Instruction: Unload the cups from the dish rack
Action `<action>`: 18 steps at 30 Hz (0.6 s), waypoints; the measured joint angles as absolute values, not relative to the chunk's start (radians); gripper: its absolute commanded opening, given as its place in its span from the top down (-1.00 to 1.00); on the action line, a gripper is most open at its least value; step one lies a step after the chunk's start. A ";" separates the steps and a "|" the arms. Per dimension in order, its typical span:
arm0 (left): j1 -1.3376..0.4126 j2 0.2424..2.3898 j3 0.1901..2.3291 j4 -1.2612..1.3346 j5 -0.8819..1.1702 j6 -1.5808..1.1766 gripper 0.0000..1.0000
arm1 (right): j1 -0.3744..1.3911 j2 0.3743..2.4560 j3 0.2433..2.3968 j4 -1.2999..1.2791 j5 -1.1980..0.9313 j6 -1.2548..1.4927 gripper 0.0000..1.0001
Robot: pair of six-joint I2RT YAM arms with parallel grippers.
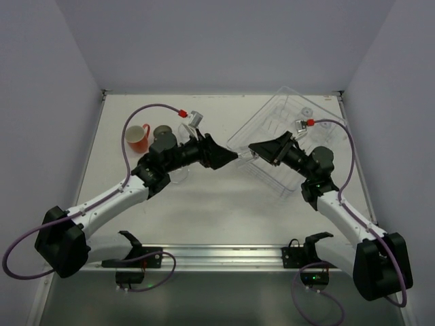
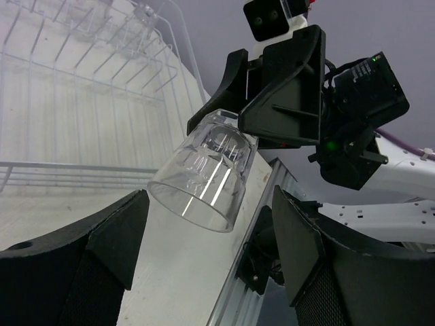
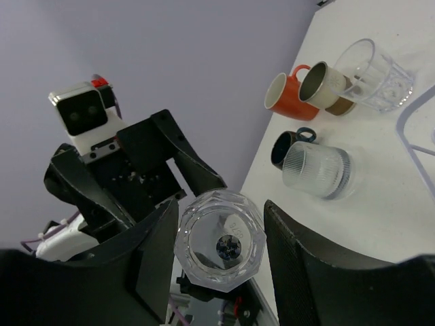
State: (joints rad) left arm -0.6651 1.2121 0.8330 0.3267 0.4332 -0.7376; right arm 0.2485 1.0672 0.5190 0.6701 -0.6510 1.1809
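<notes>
step: handover | tumbler (image 2: pixel 200 176) mid-air between arms, just beside rack (image 1: pixel 272 122) | right jaws clamp its base | left jaws wide, flanking rim, no contact | advice: close left squarely on body before right lets go

The overhead camera is looking down over the table (image 1: pixel 217 204); the wrist cameras are facing each other closely, sharing a clear tumbler (image 2: pixel 204 170).

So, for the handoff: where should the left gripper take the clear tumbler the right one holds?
Grip the clear tumbler near its rim, coming at its mouth: the right gripper pinches its base, its open end facing the left gripper.
</notes>
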 measured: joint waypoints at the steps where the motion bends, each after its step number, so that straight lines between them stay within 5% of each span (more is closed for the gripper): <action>1: -0.668 1.219 0.833 0.336 0.434 -0.745 -0.48 | 0.251 1.059 0.515 0.684 -0.651 1.192 0.39; 14: -0.706 1.293 0.833 0.444 0.497 -0.836 0.23 | 0.264 1.060 0.499 0.751 -0.651 1.240 0.39; 17: -0.709 1.299 0.833 0.453 0.504 -0.853 0.45 | 0.267 1.080 0.499 0.783 -0.650 1.255 0.39; 18: -0.709 1.299 0.833 0.455 0.504 -0.855 0.67 | 0.270 1.088 0.499 0.796 -0.650 1.261 0.39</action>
State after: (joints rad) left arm -0.7090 1.2987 0.8326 0.4545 0.5041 -0.8551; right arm 0.2695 1.0878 0.4988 0.7959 -0.6502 1.2606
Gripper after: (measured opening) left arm 0.306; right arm 0.533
